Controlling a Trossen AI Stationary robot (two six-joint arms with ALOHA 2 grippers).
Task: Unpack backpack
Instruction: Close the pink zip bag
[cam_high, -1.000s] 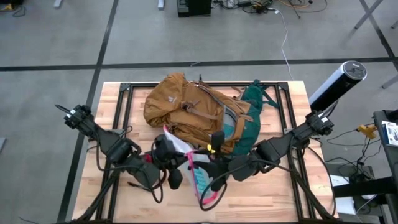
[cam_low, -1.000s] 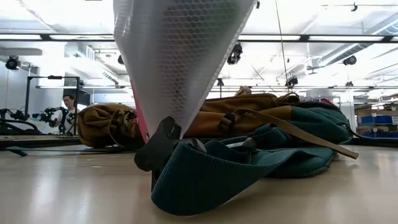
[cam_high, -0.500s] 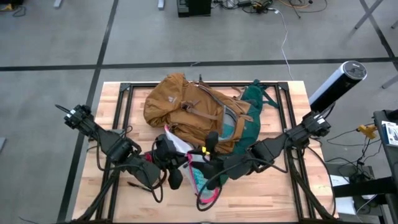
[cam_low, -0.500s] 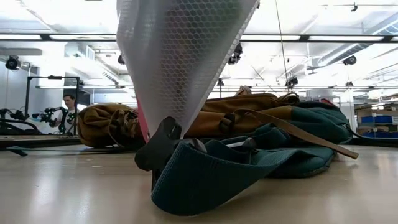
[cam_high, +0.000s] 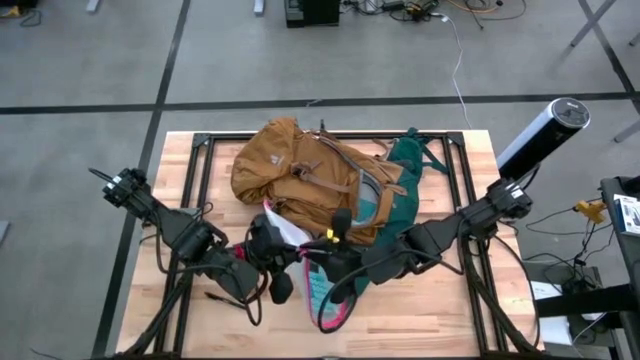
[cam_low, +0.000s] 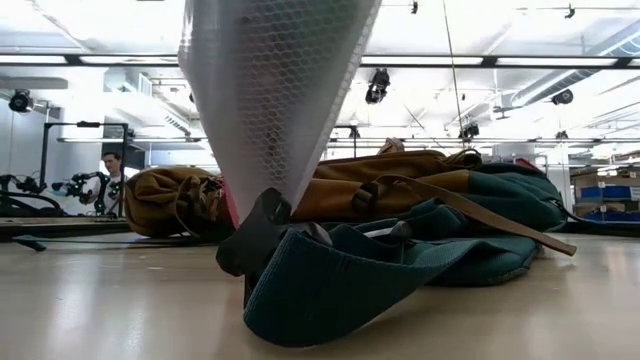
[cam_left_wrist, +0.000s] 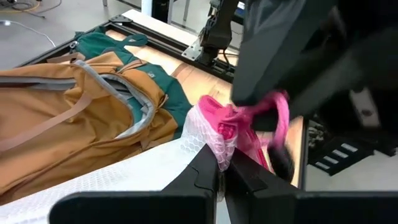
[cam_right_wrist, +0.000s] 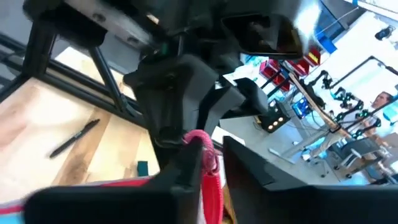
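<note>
The left gripper is closed on the white mesh edge of a clear pouch, held above the table. The right gripper is closing on the pouch's pink edge. The backpack lies flat on the table just behind both grippers, its green back panel towards the right.

We see a clear honeycomb-textured pouch hanging point-down before the backpack, which lies flat on the table. A person stands far behind.
</note>
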